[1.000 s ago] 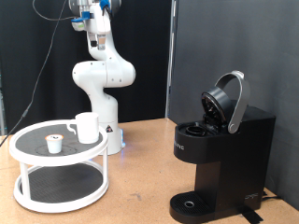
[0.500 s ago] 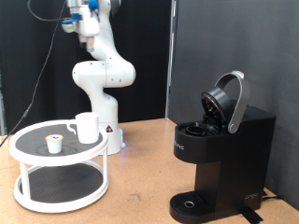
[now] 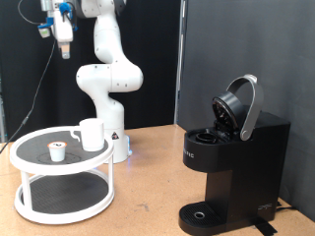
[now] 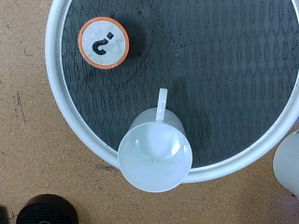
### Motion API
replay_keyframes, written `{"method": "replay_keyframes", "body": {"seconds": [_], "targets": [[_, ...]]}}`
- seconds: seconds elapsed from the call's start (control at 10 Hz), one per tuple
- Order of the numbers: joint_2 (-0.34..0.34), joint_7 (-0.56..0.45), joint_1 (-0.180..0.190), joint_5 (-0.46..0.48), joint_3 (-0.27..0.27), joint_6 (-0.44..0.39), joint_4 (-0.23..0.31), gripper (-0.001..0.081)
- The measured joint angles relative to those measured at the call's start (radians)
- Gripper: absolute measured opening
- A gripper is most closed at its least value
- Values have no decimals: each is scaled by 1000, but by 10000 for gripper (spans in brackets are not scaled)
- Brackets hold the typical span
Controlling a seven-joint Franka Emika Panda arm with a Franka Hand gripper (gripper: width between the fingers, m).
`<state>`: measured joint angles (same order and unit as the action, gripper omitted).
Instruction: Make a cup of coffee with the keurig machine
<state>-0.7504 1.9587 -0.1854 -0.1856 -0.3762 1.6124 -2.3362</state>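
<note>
While standing upright on the tray point(image 3: 30, 147) at lower left, cup point(image 3: 92, 134) is pointing its handle leftward | keurig point(image 3: 231, 162) is sitting lower right, lid up | gripper point(image 3: 62, 44) is hanging high at upper left; opening: cannot tell.

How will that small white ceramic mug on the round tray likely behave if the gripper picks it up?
The small white ceramic mug looks rigid and glossy, so probably slippery and breakable. It appears empty, likely light. It stands near the white tray rim, so a sideways nudge might tip it off.

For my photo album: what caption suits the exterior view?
End effector high above a white tiered stand holding cup and pod; keurig machine lid open.
</note>
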Motion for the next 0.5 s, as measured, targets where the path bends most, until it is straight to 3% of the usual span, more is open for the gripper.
{"method": "replay_keyframes", "body": {"seconds": [0.3,0.5], "targets": [[2,-25,1,0,-10,5,-7,734],[27,-3,-3,-21,-14,85,-48,734]]}}
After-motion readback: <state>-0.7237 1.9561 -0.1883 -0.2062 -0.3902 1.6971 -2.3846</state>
